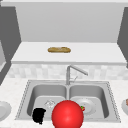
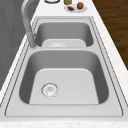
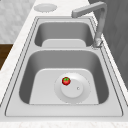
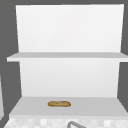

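My left hand (image 1: 39, 115) hangs low over the front rim of the sink's left basin (image 1: 47, 96), at the picture's bottom left. Right beside it is a large round red object (image 1: 67, 114), close to the camera and covering the sink's front middle; whether the hand touches it I cannot tell. A white plate (image 3: 73, 87) lies in the right basin with a small red tomato (image 3: 66, 80) on it, also the tomato (image 1: 82, 108) just right of the red object. A loaf of bread (image 1: 59, 49) lies on the lower shelf (image 4: 105, 103).
The faucet (image 1: 75, 71) rises behind the divider, its spout pointing right. A white plate (image 1: 3, 110) sits on the left counter. On the right counter stand a plate with food (image 2: 75, 7), a jar (image 2: 67, 2) and a dark ring (image 2: 52, 1).
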You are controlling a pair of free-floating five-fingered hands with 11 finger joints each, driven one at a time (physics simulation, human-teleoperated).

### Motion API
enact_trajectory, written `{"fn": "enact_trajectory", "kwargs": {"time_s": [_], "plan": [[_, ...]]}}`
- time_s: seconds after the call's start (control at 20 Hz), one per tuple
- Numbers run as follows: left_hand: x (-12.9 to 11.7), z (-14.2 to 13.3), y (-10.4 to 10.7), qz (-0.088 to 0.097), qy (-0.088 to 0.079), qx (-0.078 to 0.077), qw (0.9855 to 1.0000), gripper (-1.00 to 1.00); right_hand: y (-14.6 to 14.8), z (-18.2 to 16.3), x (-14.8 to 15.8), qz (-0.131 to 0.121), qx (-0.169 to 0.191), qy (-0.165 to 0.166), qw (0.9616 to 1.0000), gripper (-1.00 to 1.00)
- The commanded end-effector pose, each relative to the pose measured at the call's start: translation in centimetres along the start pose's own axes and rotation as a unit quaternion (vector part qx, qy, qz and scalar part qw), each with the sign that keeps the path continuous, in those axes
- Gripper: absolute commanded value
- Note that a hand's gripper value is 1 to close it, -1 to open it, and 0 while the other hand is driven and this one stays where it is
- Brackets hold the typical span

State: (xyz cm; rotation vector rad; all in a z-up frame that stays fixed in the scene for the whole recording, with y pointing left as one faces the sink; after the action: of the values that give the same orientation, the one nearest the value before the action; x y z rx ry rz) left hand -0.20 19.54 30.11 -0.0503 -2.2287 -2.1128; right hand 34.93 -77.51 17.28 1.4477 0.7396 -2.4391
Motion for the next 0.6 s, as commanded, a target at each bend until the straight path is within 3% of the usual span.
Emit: {"fn": "enact_trajectory", "kwargs": {"time_s": [0.0,0.55], "plan": [[0.0,0.0,0.0,0.000,0.000,0.000,1.0000,0.00,-1.1,1.6,-0.5,-0.036,0.007,-0.021,0.9991,-1.00],[0.0,0.0,0.0,0.000,0.000,0.000,1.0000,0.00,-6.0,6.7,-0.8,-0.035,0.021,-0.010,0.9991,-1.00]]}}
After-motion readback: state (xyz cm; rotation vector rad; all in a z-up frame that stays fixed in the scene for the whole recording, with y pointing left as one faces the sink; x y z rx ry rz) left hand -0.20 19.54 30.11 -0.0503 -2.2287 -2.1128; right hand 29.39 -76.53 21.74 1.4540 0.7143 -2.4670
